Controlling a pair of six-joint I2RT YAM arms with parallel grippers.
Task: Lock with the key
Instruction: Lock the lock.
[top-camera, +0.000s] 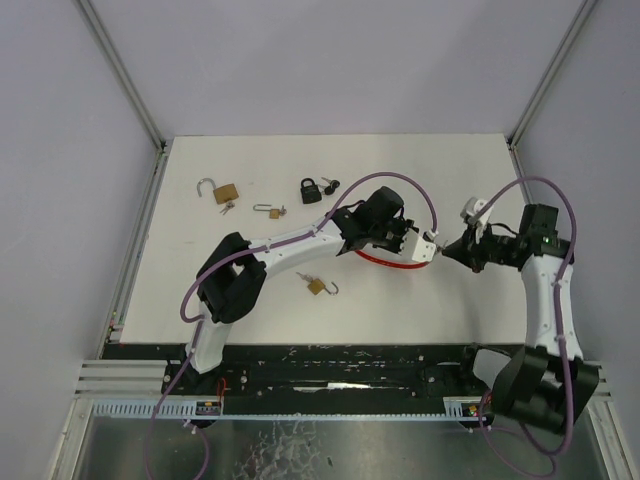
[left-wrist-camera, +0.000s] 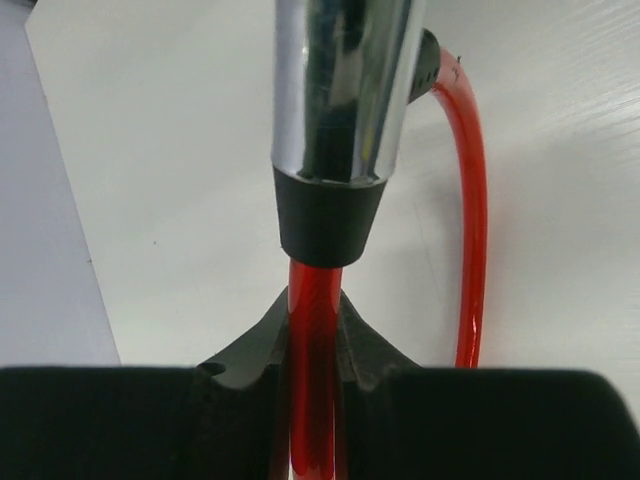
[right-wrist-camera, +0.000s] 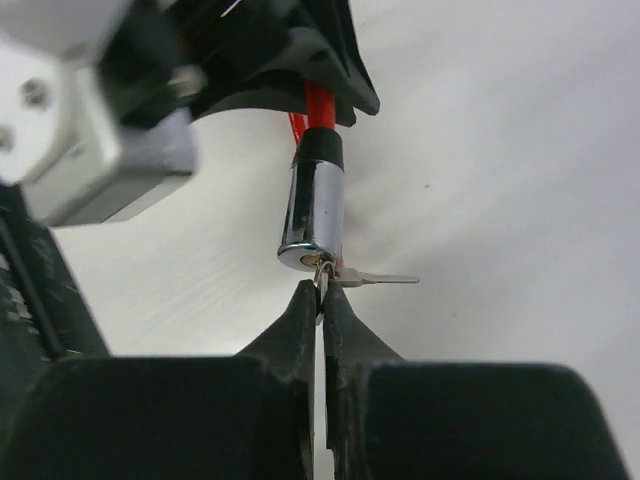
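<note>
A red cable lock (top-camera: 375, 258) with a chrome cylinder (top-camera: 431, 241) is held up over the white table, right of the middle. My left gripper (left-wrist-camera: 315, 335) is shut on the red cable (left-wrist-camera: 314, 300) just behind the cylinder (left-wrist-camera: 340, 90). My right gripper (right-wrist-camera: 322, 292) is shut on a small key (right-wrist-camera: 322, 276) whose tip is at the keyhole in the cylinder's end face (right-wrist-camera: 314, 215). A second key (right-wrist-camera: 382, 279) on the same ring sticks out to the right. In the top view the right gripper (top-camera: 447, 247) meets the cylinder end on.
An open brass padlock (top-camera: 226, 193), a small brass padlock with keys (top-camera: 268, 210) and a black padlock with keys (top-camera: 312, 190) lie at the back left. Another open brass padlock (top-camera: 317, 286) lies near the left arm. White walls enclose the table.
</note>
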